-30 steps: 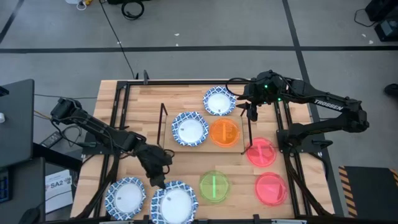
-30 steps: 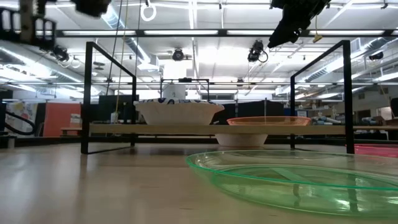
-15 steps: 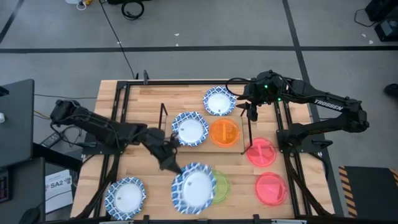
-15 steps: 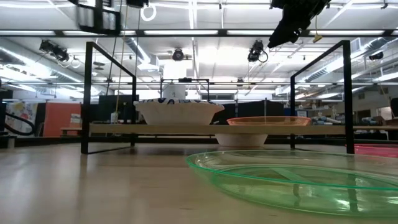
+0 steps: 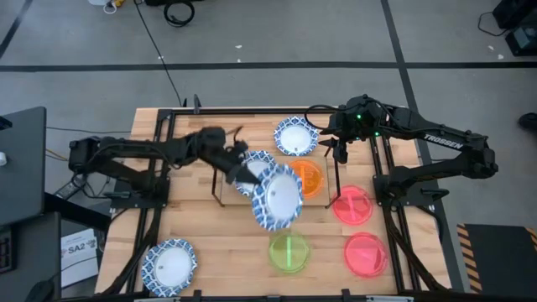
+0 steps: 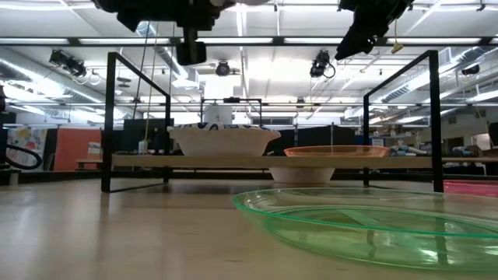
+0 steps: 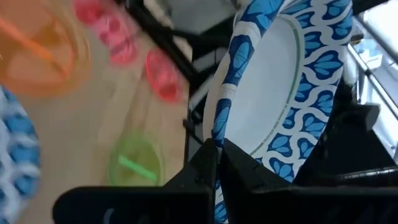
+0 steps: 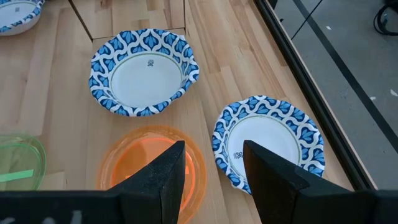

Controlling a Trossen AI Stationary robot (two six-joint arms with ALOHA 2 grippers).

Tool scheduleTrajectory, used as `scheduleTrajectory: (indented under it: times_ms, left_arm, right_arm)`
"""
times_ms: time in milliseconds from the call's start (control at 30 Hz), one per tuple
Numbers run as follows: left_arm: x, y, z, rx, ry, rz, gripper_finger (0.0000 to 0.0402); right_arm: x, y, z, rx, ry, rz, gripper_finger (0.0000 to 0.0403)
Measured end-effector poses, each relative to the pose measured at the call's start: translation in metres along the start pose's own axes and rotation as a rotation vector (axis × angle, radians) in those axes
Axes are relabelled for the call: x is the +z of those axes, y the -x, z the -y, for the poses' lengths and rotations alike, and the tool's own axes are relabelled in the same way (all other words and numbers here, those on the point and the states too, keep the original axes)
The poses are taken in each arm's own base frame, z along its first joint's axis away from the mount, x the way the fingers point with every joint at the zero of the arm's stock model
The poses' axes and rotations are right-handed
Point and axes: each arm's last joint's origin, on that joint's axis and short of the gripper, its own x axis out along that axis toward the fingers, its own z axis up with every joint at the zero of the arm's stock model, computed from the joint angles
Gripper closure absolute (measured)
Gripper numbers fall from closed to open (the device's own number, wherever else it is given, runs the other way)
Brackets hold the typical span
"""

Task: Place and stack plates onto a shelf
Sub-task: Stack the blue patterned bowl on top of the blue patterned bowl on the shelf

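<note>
Carrying a round white plate with blue patterned rim, clamped edgewise, the left claw has swung from the desk's near edge to above the low wooden shelf; stacking looks imminent. Right claw, fingers apart, waits beside the shelf.

You've got a pale, matt butcher-block wood worktop here. The green plate is glossy see-through plastic, the blue-rimmed plate looks like matt paper, and the shelf has thin black wire frames.

The left gripper has carried a white-and-blue plate over the shelf.
</note>
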Motion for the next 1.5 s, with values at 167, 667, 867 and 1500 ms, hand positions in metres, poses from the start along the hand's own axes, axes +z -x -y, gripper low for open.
scheduleTrajectory:
  times_ms: [167, 667, 867, 1500]
  left_arm:
    - [0.025, 0.020, -0.016, 0.047, -0.014, 0.063, 0.0388]
    - [0.057, 0.062, -0.042, 0.104, 0.081, 0.113, 0.0388]
    - [0.074, 0.073, -0.013, 0.201, 0.039, 0.065, 0.0388]
    - [0.072, 0.086, 0.007, 0.602, 0.016, -0.097, 0.0388]
  right_arm:
    - [0.000, 0.000, 0.000, 0.000, 0.000, 0.000, 0.0235]
    - [0.000, 0.000, 0.000, 0.000, 0.000, 0.000, 0.0235]
    - [0.000, 0.000, 0.000, 0.000, 0.000, 0.000, 0.0235]
    - [0.000, 0.000, 0.000, 0.000, 0.000, 0.000, 0.0235]
